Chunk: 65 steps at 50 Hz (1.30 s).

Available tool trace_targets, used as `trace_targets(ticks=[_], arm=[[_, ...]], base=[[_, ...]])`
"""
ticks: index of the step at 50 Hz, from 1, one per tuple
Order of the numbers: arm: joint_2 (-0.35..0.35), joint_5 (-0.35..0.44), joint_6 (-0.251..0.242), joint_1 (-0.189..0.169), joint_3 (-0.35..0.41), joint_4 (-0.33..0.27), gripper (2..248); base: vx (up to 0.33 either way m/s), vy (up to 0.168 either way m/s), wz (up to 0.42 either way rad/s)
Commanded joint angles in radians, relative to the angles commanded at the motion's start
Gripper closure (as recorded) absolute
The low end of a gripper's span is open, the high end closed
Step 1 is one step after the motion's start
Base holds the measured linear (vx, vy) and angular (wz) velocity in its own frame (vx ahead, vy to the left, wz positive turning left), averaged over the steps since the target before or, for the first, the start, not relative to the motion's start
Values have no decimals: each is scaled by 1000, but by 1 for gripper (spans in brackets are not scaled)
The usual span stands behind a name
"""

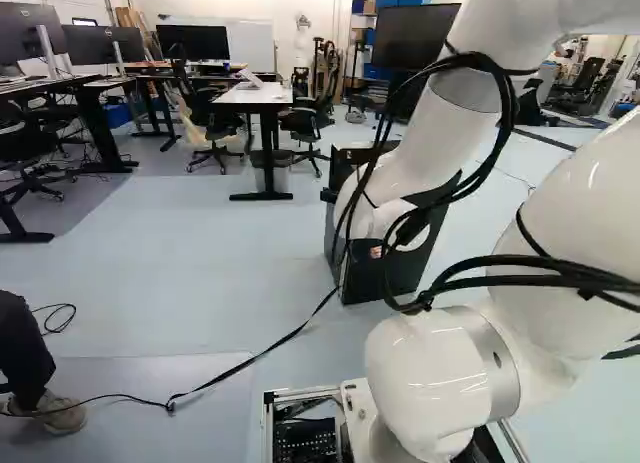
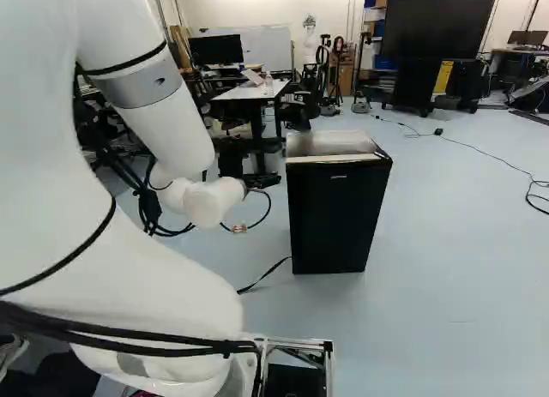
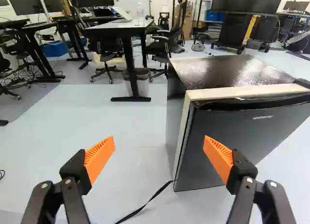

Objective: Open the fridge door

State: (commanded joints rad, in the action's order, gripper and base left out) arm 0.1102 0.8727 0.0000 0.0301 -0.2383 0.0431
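Fridge door [image 2: 336,217] closed, right of center in right base view; we've got gripper [image 3: 159,151] wide open, empty.

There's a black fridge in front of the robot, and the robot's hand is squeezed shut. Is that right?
No, the hand isn't squeezed shut: the wrist view shows it open, its orange pads wide apart. The black fridge is in front of the robot, just like you said.

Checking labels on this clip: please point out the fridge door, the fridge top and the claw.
Fridge door [image 3: 242,141]: wrist view, on its dark front panel.
Fridge top [image 3: 227,71]: wrist view, middle of the glossy surface.
Claw [image 3: 159,141]: wrist view, midway between its open fingertips.
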Motion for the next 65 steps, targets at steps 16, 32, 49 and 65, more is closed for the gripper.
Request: trace_targets(ticks=[16, 32, 49, 65], arm=[[-58, 0, 0, 37, -56, 62, 3], [-106, 0, 0, 84, -104, 146, 3], [-148, 0, 0, 132, -147, 263, 3], [-167, 0, 0, 179, -167, 388, 3]], base=[[0, 0, 0], [0, 0, 0], [0, 0, 0], [0, 0, 0]])
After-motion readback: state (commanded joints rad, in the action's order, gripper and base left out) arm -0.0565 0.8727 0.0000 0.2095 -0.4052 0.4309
